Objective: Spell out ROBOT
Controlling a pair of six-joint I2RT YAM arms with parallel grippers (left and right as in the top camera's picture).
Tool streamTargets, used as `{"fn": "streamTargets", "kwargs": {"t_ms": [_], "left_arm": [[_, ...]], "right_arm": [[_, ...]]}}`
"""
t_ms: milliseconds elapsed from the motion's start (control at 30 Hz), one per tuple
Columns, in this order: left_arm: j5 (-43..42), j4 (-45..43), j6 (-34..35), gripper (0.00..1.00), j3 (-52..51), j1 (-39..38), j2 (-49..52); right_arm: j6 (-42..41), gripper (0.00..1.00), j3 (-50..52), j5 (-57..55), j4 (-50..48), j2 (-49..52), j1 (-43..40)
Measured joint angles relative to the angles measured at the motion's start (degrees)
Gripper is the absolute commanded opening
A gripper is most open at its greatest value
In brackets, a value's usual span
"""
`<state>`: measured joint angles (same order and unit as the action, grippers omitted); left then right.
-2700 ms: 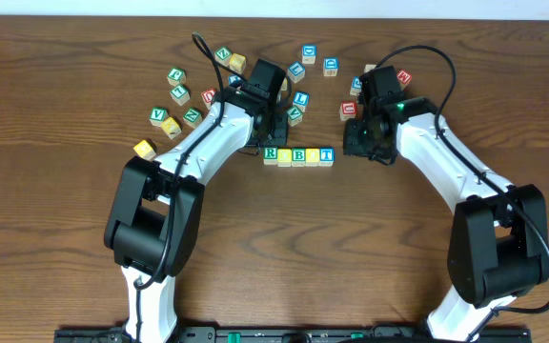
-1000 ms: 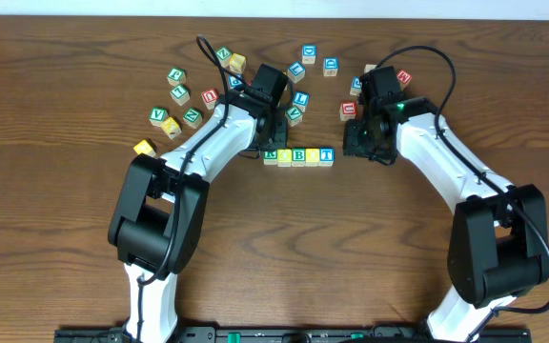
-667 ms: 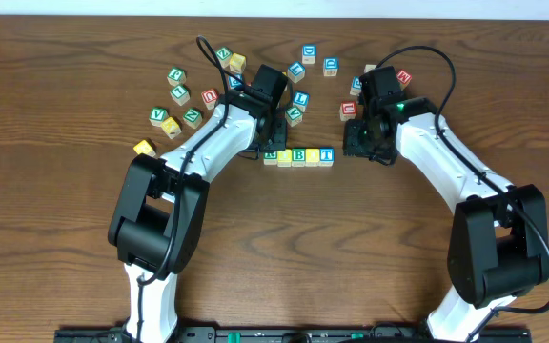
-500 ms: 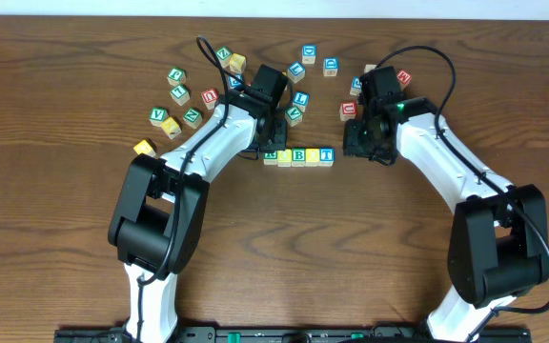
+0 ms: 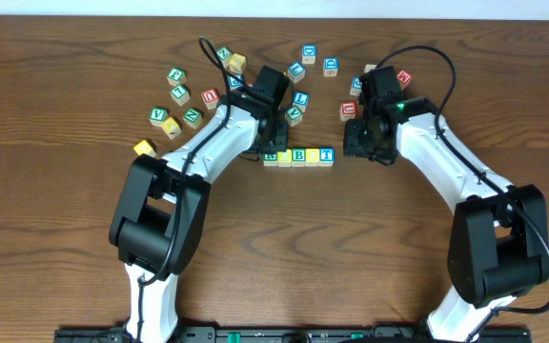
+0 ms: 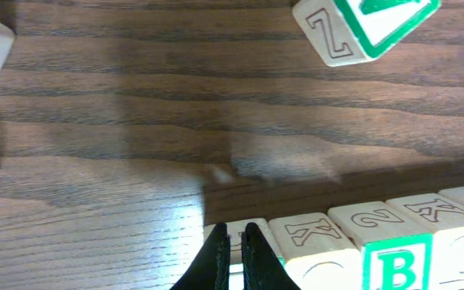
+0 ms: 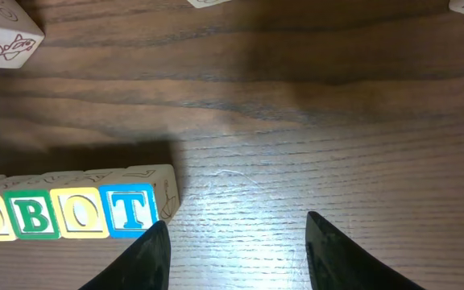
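Left hand (image 6: pixel 236 232), fingers shut tight together, has slid over the R end of the ROBOT (image 5: pixel 300 155) row on the worktop (image 5: pixel 65 219). Right hand (image 7: pixel 236 242) hasn't moved: fingers apart, empty, just beside T.

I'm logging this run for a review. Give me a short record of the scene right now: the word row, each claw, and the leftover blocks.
word row: five blocks side by side in a straight line; the right wrist view reads O, B, O, T
first block: partly hidden under the left claw
left claw: shut, tips at the row's left end; contact unclear
right claw: open, empty, beside the T block and apart from it
leftover blocks: scattered behind the row on the table
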<state>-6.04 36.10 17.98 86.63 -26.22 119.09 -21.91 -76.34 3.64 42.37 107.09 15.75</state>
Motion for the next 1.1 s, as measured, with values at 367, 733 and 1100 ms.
{"fn": "streamTargets", "kwargs": {"t_ms": [367, 733, 1100], "left_arm": [[0.00, -1.57, -0.13, 0.08, 0.00, -0.07, 0.00], [0.02, 0.59, -1.20, 0.08, 0.09, 5.84, -3.37], [4.22, 9.57, -1.97, 0.08, 0.72, 13.18, -22.49]], "right_arm": [[0.00, 0.49, 0.00, -0.02, 0.00, 0.00, 0.00], [0.00, 0.47, 0.00, -0.02, -0.72, 0.00, 0.00], [1.97, 0.53, -2.40, -0.02, 6.84, 0.00, -0.02]]}}
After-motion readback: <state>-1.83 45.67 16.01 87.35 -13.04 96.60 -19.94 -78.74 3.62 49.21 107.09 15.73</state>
